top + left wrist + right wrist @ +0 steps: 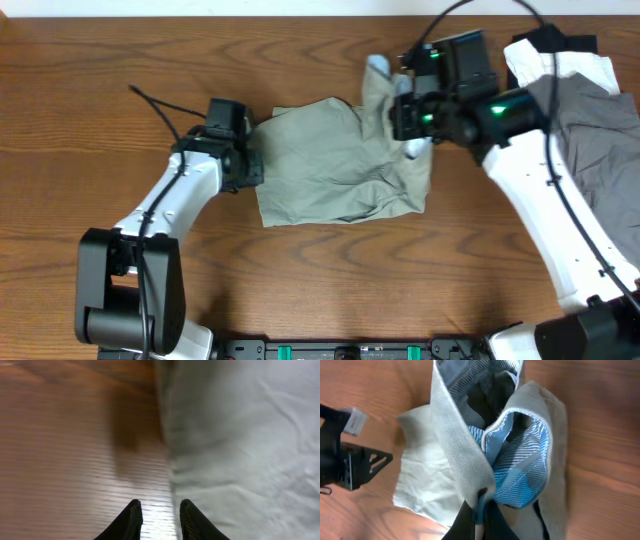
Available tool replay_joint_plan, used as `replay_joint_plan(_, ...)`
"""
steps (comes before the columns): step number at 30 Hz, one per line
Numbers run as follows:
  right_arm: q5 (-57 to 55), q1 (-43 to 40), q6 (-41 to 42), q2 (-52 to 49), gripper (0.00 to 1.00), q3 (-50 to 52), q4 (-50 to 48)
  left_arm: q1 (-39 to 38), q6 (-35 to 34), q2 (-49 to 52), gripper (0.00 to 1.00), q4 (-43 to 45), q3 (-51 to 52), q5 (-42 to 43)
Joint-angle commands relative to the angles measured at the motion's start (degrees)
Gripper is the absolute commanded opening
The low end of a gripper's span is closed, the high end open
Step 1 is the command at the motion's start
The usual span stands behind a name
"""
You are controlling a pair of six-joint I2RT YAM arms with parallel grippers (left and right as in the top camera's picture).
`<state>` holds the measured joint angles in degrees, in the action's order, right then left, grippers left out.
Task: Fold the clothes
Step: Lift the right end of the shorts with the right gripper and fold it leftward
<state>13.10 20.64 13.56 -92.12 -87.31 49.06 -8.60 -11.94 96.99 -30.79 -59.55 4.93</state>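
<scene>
The light khaki-green shorts [330, 165] lay in the middle of the tabletop [150, 60]. The end near the left arm was spread fairly flat and creased. The other end was gathered up and twisted, so that a blue-and-white striped inner lining showed. The right hand [480, 510] was clenched on a fold of that raised cloth, with fabric pinched between its fingers. The left hand [159, 512] hung at the shorts' edge, fingers slightly parted, grasping nothing, with bare wood between them.

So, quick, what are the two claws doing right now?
Left gripper: open, empty, at the edge of the shorts.
Right gripper: closed, pinching the shorts.
</scene>
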Motion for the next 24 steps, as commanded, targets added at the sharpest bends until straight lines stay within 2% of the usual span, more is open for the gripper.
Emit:
replay_joint_plan(1, -2.0, 2.3, 3.2, -1.8, 0.01, -1.0, -1.4, 0.6, -1.7, 0.4, 0.28, -0.7, 0.1, -1.5)
replay_joint_plan(8, -2.1, 4.2, 3.2, -3.1, 0.01, -1.0, -5.2, 0.5, -1.9, 0.4, 0.27, -1.1, 0.1, -1.6)
replay_joint_plan(13, -2.2, 5.6, 3.1, -3.2, 0.01, -1.0, -7.7, 0.6, -7.7, 0.4, 0.27, -2.6, 0.1, -4.3)
replay_joint_plan(23, -6.0, 5.6, 3.1, -3.2, 0.01, -1.0, -7.6, 0.5, -8.3, 0.4, 0.27, 0.0, 0.1, -3.9)
replay_joint_plan(24, -6.6, 5.6, 3.1, -3.2, 0.01, -1.0, -7.4, 0.5, -8.3, 0.4, 0.25, 0.1, 0.1, -3.1)
